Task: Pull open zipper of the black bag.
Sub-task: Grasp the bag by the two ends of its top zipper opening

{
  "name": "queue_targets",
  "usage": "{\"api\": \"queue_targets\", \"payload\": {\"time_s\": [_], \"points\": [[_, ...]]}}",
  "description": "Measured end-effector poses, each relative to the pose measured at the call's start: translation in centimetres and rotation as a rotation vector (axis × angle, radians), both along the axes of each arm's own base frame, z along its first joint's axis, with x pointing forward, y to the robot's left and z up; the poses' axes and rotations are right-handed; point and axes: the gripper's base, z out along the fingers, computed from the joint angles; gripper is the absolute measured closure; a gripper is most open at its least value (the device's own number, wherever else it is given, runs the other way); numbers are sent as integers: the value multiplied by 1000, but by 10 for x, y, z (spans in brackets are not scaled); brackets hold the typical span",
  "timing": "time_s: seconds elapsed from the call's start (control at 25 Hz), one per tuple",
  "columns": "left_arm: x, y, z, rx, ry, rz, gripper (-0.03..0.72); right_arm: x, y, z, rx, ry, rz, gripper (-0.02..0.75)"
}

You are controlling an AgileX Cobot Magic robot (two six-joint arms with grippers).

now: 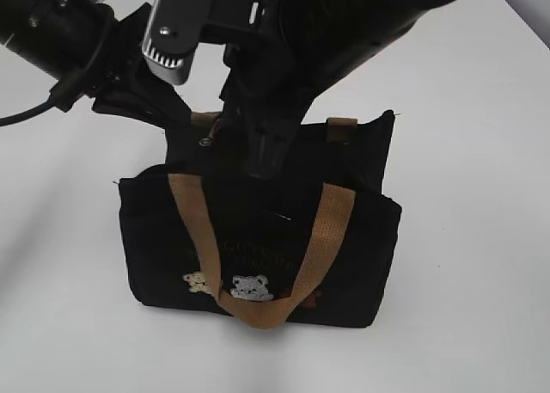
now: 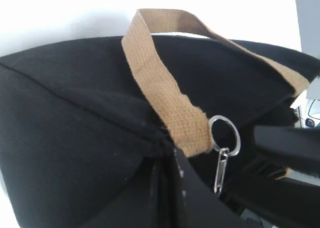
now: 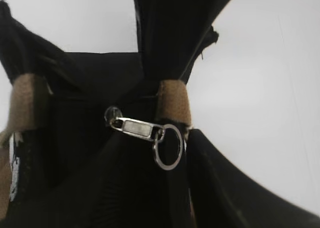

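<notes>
Clearly the black bag [image 1: 258, 247] is soft cloth standing on the white counter [image 1: 481, 152], so it will sag unless braced. The left jaws are pinched shut at its top edge, apparently on fabric. The zipper's [image 3: 137, 127] small metal tab and ring [image 3: 168, 146] look slippery; grip the tab flat. Whether the right jaws, part open, hold anything, I cannot tell.

Bright even light, white table [image 1: 481, 238] nearly blown out, black bag [image 1: 361, 264] detail lost in dark, wrist views soft, near arms blurred
</notes>
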Motion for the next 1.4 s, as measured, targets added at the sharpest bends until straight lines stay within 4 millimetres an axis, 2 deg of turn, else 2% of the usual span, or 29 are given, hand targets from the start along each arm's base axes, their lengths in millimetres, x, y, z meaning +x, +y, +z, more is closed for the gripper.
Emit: {"api": "queue_targets", "payload": {"time_s": [0.28,0.4,0.56,0.72,0.76,1.24,1.4], "points": [[-1,0,0,6,4,-7,689,5,4,-14,-38,6,13,427],[-1,0,0,0,11,-9,689,8,6,-18,-36,-3,14,453],[-1,-1,0,-7,11,-11,689,10,8,-18,-18,-24,11,555],[-1,-1,1,-11,12,-11,689,10,8,-17,-17,-25,11,716],[-1,-1,1,-11,12,-11,689,10,8,-17,-17,-25,11,736],[-8,-7,6,-47,27,-40,690,-9,-9,10,-43,17,16,738],[-3,-1,3,1,-11,-16,690,-18,-17,25,-37,21,15,738]]}}
